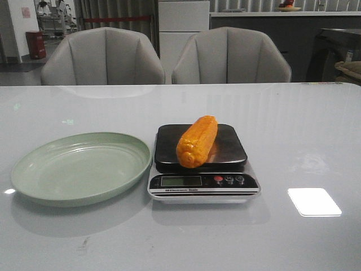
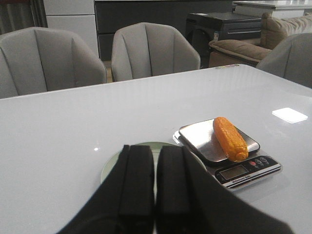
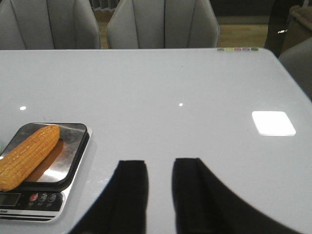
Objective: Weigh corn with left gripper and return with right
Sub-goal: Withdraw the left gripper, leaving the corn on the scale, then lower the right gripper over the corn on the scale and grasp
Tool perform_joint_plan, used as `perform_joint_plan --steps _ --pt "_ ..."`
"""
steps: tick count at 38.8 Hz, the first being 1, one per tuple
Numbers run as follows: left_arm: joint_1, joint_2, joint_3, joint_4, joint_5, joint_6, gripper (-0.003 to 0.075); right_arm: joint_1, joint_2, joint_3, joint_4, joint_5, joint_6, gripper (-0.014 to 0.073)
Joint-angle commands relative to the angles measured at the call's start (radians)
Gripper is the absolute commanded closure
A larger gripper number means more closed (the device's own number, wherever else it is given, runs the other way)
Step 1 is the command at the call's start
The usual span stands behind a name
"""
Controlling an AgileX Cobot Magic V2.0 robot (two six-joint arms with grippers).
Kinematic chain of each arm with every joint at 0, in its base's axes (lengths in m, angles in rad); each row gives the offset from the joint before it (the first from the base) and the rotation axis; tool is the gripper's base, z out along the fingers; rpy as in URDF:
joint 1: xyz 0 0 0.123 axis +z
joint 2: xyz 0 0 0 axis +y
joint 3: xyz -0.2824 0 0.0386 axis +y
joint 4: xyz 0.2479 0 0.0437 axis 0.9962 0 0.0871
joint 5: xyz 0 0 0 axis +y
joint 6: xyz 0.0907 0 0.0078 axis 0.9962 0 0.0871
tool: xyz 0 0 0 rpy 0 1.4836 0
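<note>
The orange-yellow corn [image 1: 197, 141] lies on the dark steel platform of the kitchen scale [image 1: 203, 182], its near end overhanging the platform toward the display. It also shows in the left wrist view [image 2: 230, 139] and the right wrist view [image 3: 27, 156]. Neither arm shows in the front view. In the left wrist view my left gripper [image 2: 155, 148] is shut and empty, above the green plate [image 2: 165, 146], left of the scale [image 2: 243, 170]. In the right wrist view my right gripper [image 3: 159, 162] is open and empty, over bare table right of the scale [image 3: 29, 202].
A pale green plate [image 1: 34, 175], empty, sits just left of the scale on the white table [image 1: 304, 141]. Two grey chairs [image 1: 104, 59] stand behind the table's far edge. A bright light reflection [image 1: 313, 201] lies on the tabletop at the right.
</note>
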Motion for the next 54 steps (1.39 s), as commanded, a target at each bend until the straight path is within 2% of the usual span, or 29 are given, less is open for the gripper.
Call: perform_joint_plan --steps 1,3,5,13,19,27,34,38,47,54 --pt "-0.001 0.0 -0.022 0.007 -0.081 -0.002 0.0596 0.021 0.036 -0.042 0.039 -0.065 0.017 0.0104" --pt "-0.001 0.0 -0.022 0.007 -0.081 -0.002 0.0596 0.042 0.049 -0.042 0.039 -0.074 0.017 0.0023" --pt "-0.001 0.0 -0.022 0.007 -0.081 -0.002 0.0596 0.064 0.062 -0.042 0.039 -0.081 0.017 -0.0022" --pt "-0.001 0.0 -0.022 0.007 -0.081 -0.002 0.0596 0.139 0.161 -0.058 0.046 -0.152 0.017 -0.0003" --pt "-0.001 0.0 -0.022 0.007 -0.081 -0.002 0.0596 0.203 0.333 -0.18 0.046 -0.024 0.016 -0.0003" --pt "-0.001 0.0 -0.022 0.007 -0.081 -0.002 0.0596 0.336 0.607 -0.48 0.047 0.176 0.031 -0.0003" --pt "-0.001 0.0 -0.022 0.007 -0.081 -0.002 0.0596 0.435 0.819 -0.683 0.033 0.276 0.136 -0.0003" --pt "-0.001 0.0 -0.022 0.007 -0.081 -0.002 0.0596 0.489 0.948 -0.794 -0.021 0.316 0.213 -0.0003" --pt "-0.001 0.0 -0.022 0.007 -0.081 -0.002 0.0596 0.593 1.233 -1.022 -0.234 0.462 0.53 -0.0003" --pt "-0.001 0.0 -0.022 0.007 -0.081 -0.002 0.0596 0.607 1.403 -1.152 -0.261 0.55 0.731 -0.0003"
